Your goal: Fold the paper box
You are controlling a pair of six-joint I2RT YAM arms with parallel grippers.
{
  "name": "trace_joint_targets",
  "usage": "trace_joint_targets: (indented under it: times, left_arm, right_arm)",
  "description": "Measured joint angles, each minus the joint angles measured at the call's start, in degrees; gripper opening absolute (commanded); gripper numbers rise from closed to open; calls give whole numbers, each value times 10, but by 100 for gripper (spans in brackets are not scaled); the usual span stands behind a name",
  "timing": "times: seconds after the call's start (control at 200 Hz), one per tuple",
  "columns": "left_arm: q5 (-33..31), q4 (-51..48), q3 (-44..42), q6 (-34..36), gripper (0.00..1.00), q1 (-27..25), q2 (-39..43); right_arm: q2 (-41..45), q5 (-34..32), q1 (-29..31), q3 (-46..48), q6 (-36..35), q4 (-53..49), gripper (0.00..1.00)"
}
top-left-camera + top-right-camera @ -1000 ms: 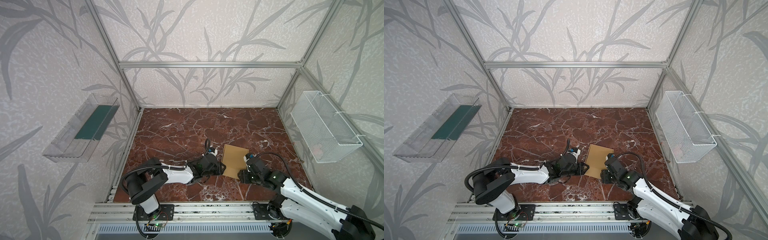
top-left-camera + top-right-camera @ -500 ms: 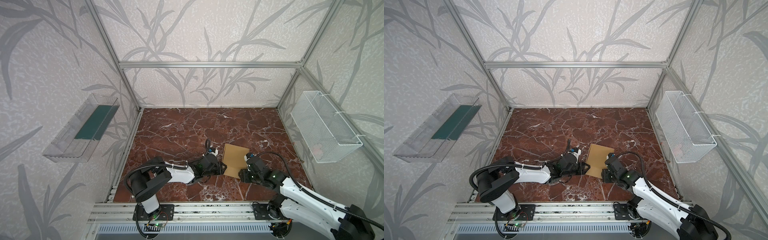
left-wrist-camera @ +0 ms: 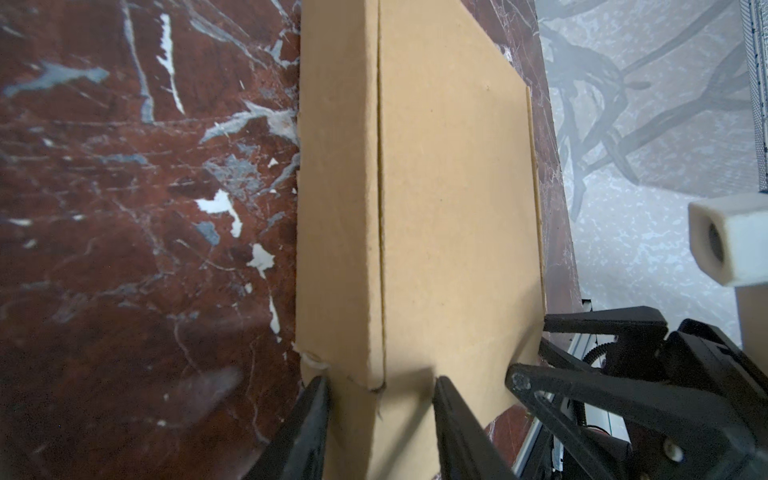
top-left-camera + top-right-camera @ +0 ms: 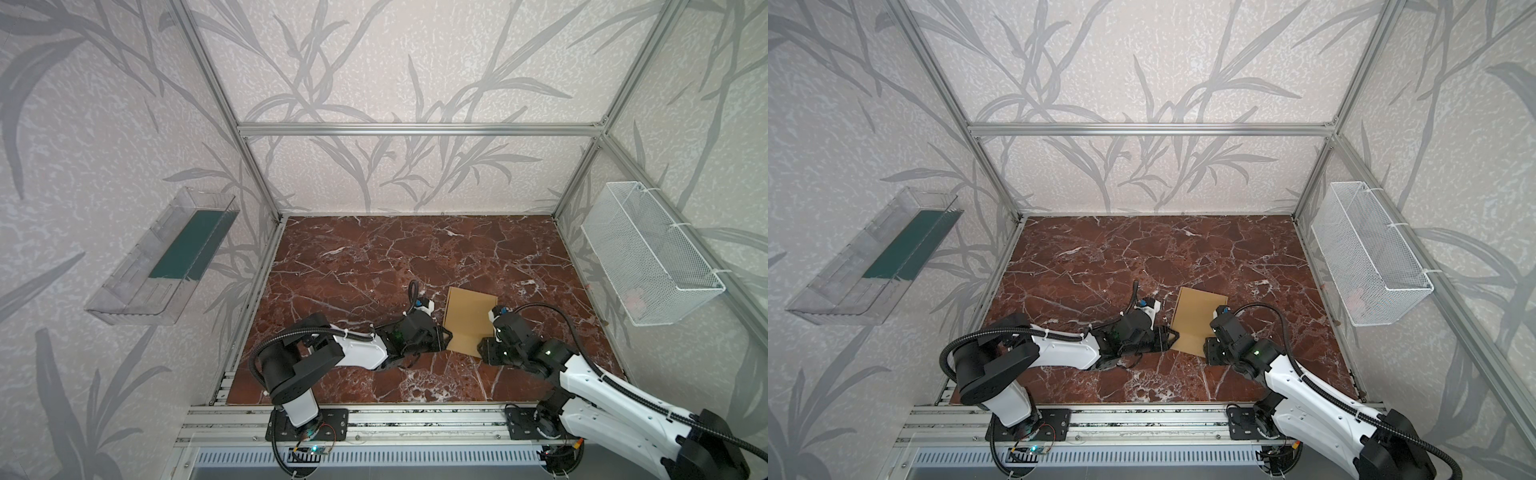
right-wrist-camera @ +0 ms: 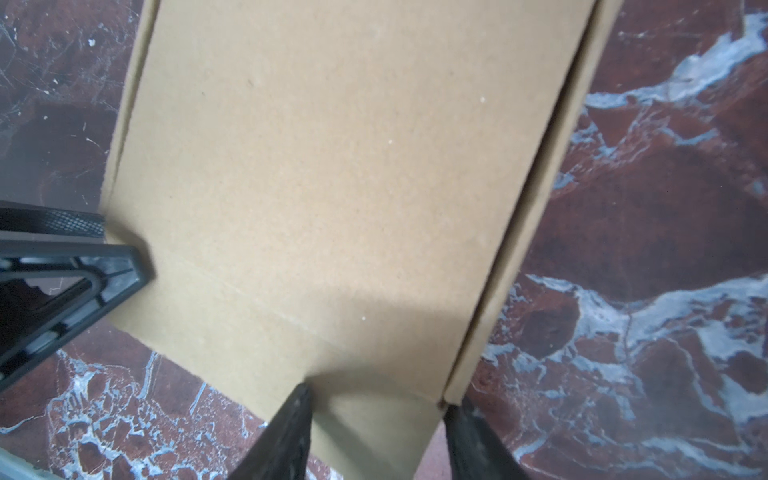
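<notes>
The paper box [image 4: 469, 311] [image 4: 1200, 316] is a plain tan, shallow carton lying on the marble floor with its lid down but the front flap still sticking out, near the front middle in both top views. My left gripper [image 4: 446, 336] [image 4: 1173, 334] lies low at its near-left corner. In the left wrist view its jaws [image 3: 380, 380] bite that corner: one fingertip sits at the foot of the side wall and the other on the lid [image 3: 449, 208]. My right gripper [image 4: 484, 348] [image 4: 1209, 347] is at the near-right corner. There its jaws [image 5: 376, 397] stand apart astride the lid [image 5: 332, 166] edge and the side wall's end.
A clear plastic tray [image 4: 166, 266] hangs on the left wall and a white wire basket [image 4: 648, 257] on the right wall. Aluminium rails [image 4: 395, 415] run along the front edge. Bare marble floor [image 4: 395, 257] stretches behind the box.
The box has stayed where it was. The left arm's elbow has shifted slightly, and the right gripper's jaws have drawn closer together at the corner.
</notes>
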State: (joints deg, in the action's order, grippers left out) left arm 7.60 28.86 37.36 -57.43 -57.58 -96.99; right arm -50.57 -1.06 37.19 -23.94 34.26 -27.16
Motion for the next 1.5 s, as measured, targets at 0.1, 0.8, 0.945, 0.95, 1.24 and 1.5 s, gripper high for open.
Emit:
trace_joint_targets:
  times: [0.1, 0.8, 0.945, 0.95, 1.24, 1.5]
  left_arm:
    - [0, 2, 0, -1, 43, 0, 0]
    - [-29, 30, -20, -28, 40, -22, 0]
    - [-45, 45, -32, -41, 40, -33, 1]
    - [-45, 45, -32, -41, 40, -34, 1]
    - [-81, 21, -45, -47, 40, -49, 52]
    - [-103, 2, -45, -45, 40, -52, 75]
  right_arm:
    - [0, 1, -1, 0, 0, 0, 49]
    - [-9, 14, -20, -1, -11, 10, 45]
    - [-21, 17, -22, -7, -17, 11, 45]
    - [-21, 18, -23, -7, -17, 11, 45]
    - [-29, 31, -30, -28, -29, 16, 45]
    - [-47, 42, -39, -36, -39, 23, 45]
